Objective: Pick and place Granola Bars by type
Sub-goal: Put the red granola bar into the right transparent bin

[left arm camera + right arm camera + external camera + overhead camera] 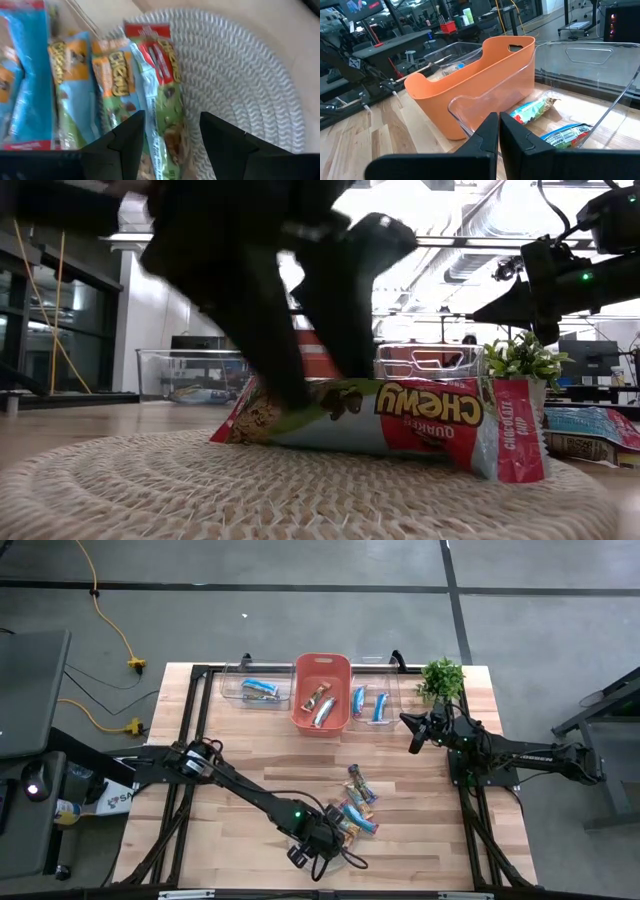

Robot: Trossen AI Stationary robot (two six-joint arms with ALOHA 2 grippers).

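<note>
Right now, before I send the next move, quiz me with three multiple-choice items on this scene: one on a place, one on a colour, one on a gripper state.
1. Where does the left gripper work?
A. at the coiled mat on the table's near edge
B. inside the middle bin
C. beside the plant

2. What colour is the middle bin?
A. blue
B. orange
C. black

3. How do the left gripper's fingers stand?
A. shut tight on nothing
B. apart, straddling a Chewy bar
C. out of view

Answers: 1 A, high view shows it there. 2 B, orange between clear bins. 3 B, the left wrist view shows the bar between them.

floor (300,565): grey concrete, dark seams | yellow cable (112,625) | ceiling ducts (500,220), bright lights
</note>
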